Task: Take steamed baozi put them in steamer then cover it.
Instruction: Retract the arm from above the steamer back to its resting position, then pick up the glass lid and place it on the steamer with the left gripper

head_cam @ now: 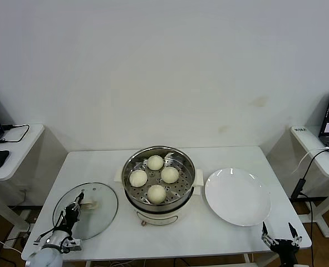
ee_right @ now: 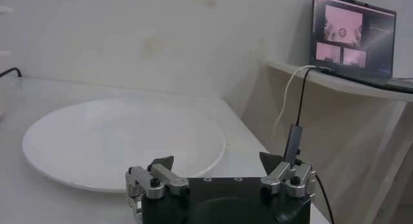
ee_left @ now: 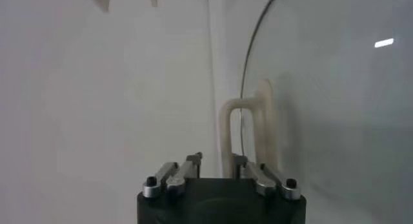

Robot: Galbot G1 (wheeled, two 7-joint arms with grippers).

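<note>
four steamed baozi [head_cam: 155, 178] loaded in steamer [head_cam: 183, 193] mid-worktop [head_cam: 97, 161]; plate [head_cam: 237, 196] bare. left claw [head_cam: 79, 201] clamped on glass lid [head_cam: 100, 208] handle [ee_left: 242, 132]; covering pending. right claw [head_cam: 280, 234] idle, apart.

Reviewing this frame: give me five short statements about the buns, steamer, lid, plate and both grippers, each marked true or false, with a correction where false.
1. All four baozi sit in the steamer. True.
2. The glass lid covers the steamer. False: it lies on the table to the steamer's left.
3. The left gripper is shut on the lid's handle. True.
4. One bun remains on the plate. False: nothing lies on it.
5. The right gripper holds the plate. False: it is open near the table's front edge, beside the plate.
</note>
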